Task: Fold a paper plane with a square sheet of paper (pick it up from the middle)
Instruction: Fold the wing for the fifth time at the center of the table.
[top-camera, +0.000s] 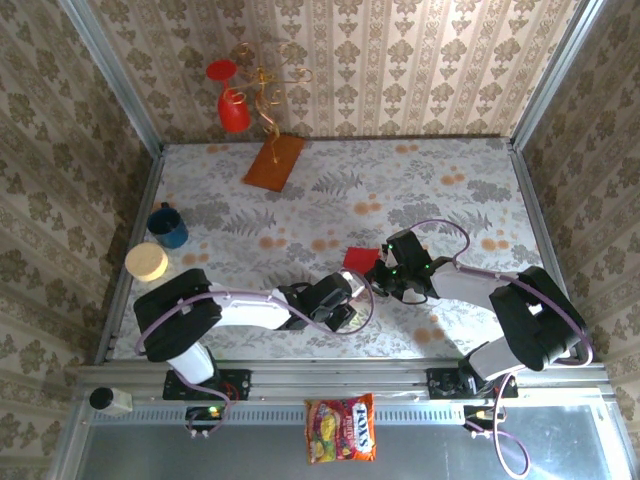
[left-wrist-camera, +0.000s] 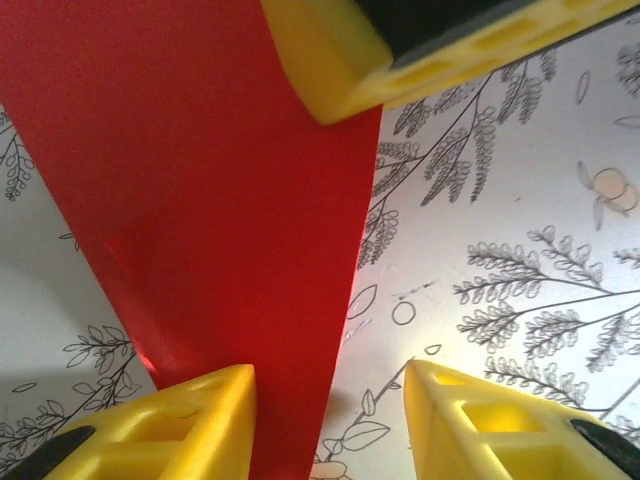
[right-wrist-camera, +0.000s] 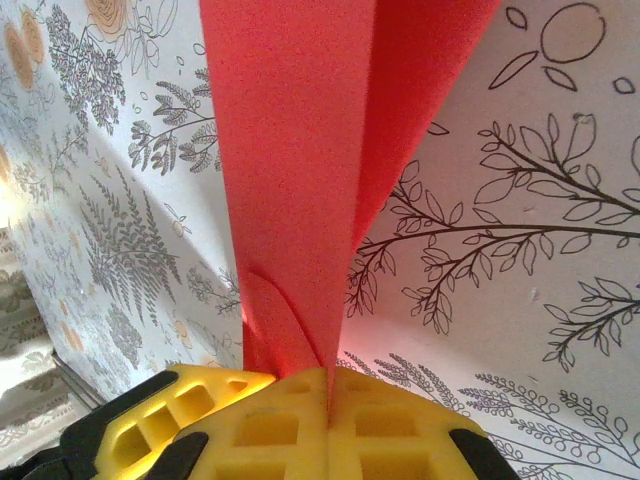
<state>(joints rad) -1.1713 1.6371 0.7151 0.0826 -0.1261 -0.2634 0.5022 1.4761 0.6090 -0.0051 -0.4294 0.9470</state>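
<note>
Right gripper: jaws closed flat on the folded red paper. Two layers come out of the pinch and spread away over the patterned table.

Left gripper: jaws apart, nothing clamped. The paper tapers down into the gap and runs right beside the left-hand finger. Can't tell if it touches. The other finger sits clear of it, over bare table.

Pose from the top view:
- Both arms reach inward and meet mid-table, toward the near side.
- The left arm lies low, stretched rightward from its base to the left gripper.
- The right arm has its elbow out to the right and its forearm running left to the right gripper.
- The grippers are just beside each other, with the paper poking out behind them.

Per view:
- The left wrist cam catches one right-gripper finger on the paper's wide far part.
- The right wrist cam shows the fold layers.
- The top view shows the surroundings. A blue mug is at the left edge, and an orange-brown board and a red goblet are at the back. A candy bag is in front of the bases. All are well apart from the paper.
</note>
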